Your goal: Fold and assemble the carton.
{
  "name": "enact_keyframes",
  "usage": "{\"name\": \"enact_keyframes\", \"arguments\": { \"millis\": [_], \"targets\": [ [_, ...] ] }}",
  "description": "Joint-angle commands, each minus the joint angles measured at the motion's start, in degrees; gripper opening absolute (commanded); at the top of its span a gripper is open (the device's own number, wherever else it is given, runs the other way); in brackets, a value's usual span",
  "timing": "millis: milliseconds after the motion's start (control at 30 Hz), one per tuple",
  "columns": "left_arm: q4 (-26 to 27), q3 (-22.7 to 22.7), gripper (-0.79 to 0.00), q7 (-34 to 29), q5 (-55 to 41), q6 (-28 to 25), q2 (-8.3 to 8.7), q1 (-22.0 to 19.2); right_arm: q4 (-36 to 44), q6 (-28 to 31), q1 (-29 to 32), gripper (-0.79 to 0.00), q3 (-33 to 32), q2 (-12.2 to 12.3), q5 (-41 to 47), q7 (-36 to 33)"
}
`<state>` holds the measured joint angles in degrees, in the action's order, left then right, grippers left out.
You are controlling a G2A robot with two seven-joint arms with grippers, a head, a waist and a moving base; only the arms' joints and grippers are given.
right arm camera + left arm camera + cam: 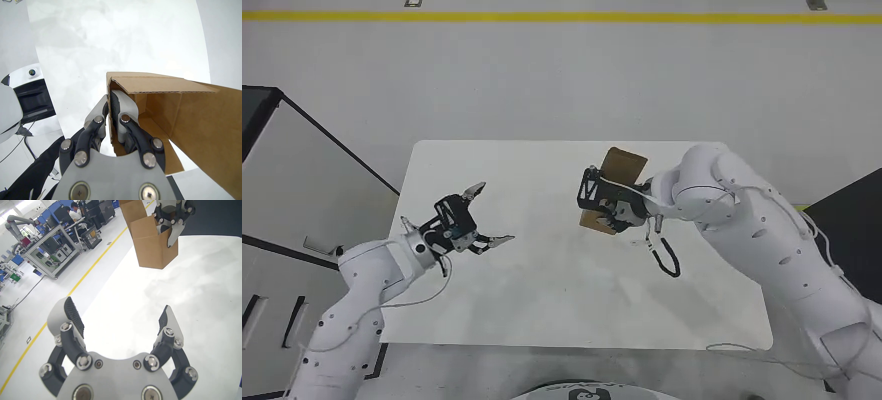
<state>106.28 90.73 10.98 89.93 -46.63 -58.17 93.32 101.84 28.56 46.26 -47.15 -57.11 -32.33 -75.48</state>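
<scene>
From the top view, my right gripper covers the middle of the carton; I cannot tell whether the carton's base touches the table. The gripper is clamped on one carton wall, over the table's right half. My left gripper hangs over the table's left side, fingers spread and holding nothing.

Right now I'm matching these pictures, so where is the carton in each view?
Top view: carton over the white table, right of centre, in the right gripper.
Left wrist view: carton far off, beyond the open left gripper.
Right wrist view: carton close up, pinched by the right gripper.
Shared landmark: the white table.
</scene>
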Motion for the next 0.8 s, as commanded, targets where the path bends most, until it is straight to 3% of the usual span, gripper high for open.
{"name": "enact_keyframes", "arguments": {
  "millis": [0,167,400,567,767],
  "targets": [
    [-0.7,1.4,0.0,0.2,-0.3,-2.3,0.29,0.1,0.0,0.0,0.0,-0.785,0.0,0.0,0.0,0.0],
    [-1.7,3.5,0.0,-1.0,0.3,-5.3,0.85,0.0,1.2,1.5,0.3,-0.785,1.2,0.0,-2.3,1.2],
    [-1.7,3.5,0.0,-1.0,0.3,-5.3,0.85,0.0,0.3,6.4,-5.2,-0.785,12.9,-1.3,-12.7,6.2],
    [-1.7,3.5,0.0,-1.0,0.3,-5.3,0.85,0.0,-3.3,9.0,-10.1,-0.785,20.6,-3.8,-17.3,8.8],
    [-1.7,3.5,0.0,-1.0,0.3,-5.3,0.85,0.0,-5.7,9.1,-10.8,-0.785,22.1,-4.8,-16.3,9.5]
  ]
}}
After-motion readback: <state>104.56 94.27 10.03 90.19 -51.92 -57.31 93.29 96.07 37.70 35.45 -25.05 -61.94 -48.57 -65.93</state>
